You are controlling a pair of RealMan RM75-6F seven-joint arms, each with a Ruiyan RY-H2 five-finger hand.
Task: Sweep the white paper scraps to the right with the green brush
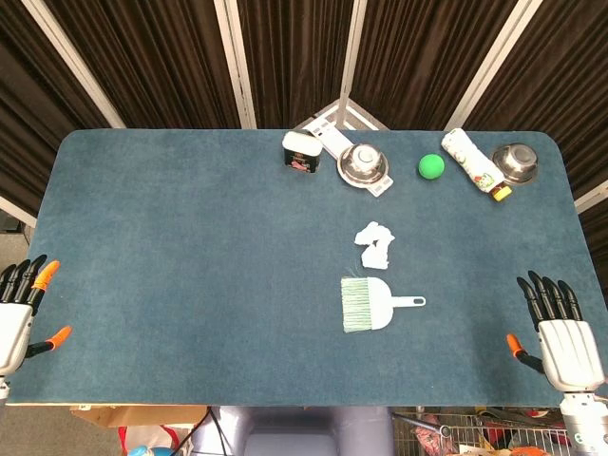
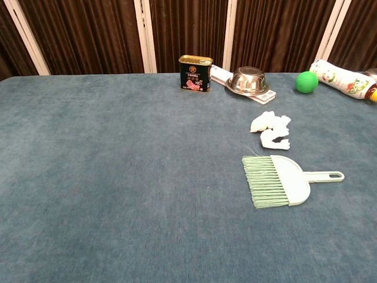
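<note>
Sitting flat near the middle of the table, the brush is lying with its green bristles pointing left and its pale handle pointing right. White scraps are bunching up in a small clump just behind it, close to the bristle end but not quite touching it.

Neither robot hand is doing anything with it. The left robot hand is hanging at the near left edge, fingers spread apart and gripping nothing. The right robot hand is resting over the near right edge the same way, fingers splayed and empty. Both are sitting well apart from the brush, and only the head view is showing them.

Lining up along the far edge: a can, a steel bowl sitting on a white tray, a green ball, a bottle lying on its side, and a second bowl near the far right corner.
</note>
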